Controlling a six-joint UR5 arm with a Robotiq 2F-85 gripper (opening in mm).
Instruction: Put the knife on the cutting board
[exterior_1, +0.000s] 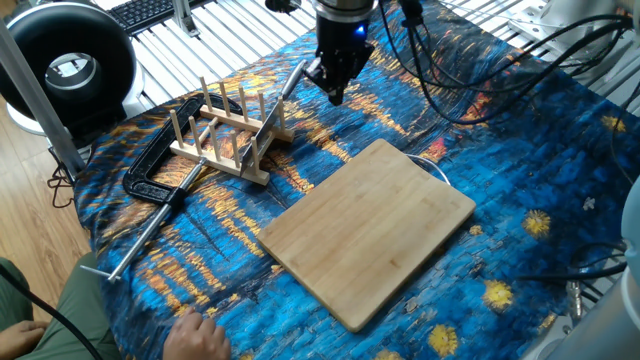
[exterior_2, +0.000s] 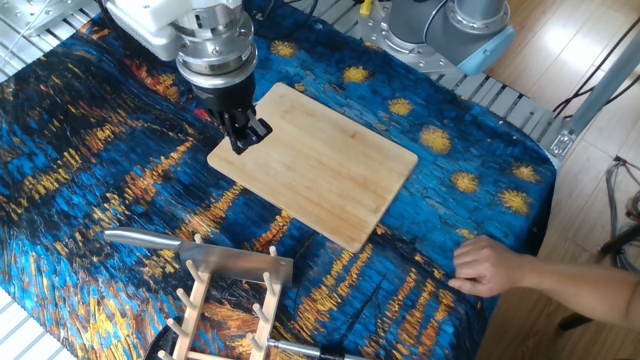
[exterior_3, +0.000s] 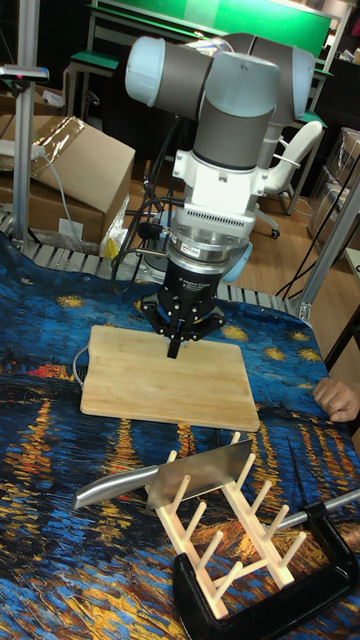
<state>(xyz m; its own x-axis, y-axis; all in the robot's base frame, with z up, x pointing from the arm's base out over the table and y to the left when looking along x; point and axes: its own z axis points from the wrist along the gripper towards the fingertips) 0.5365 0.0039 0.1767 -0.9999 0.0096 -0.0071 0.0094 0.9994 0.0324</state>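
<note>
Tall fixed view shows the tool (exterior_3: 174, 349) with fingers pressed together, holding nothing, above the cutting board (exterior_3: 165, 378).

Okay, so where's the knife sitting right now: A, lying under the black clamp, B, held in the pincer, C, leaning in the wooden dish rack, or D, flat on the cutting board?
C: the knife leans in the wooden dish rack with its blade among the pegs, while the cutting board is bare and the pincer hangs shut with nothing in it.
</note>
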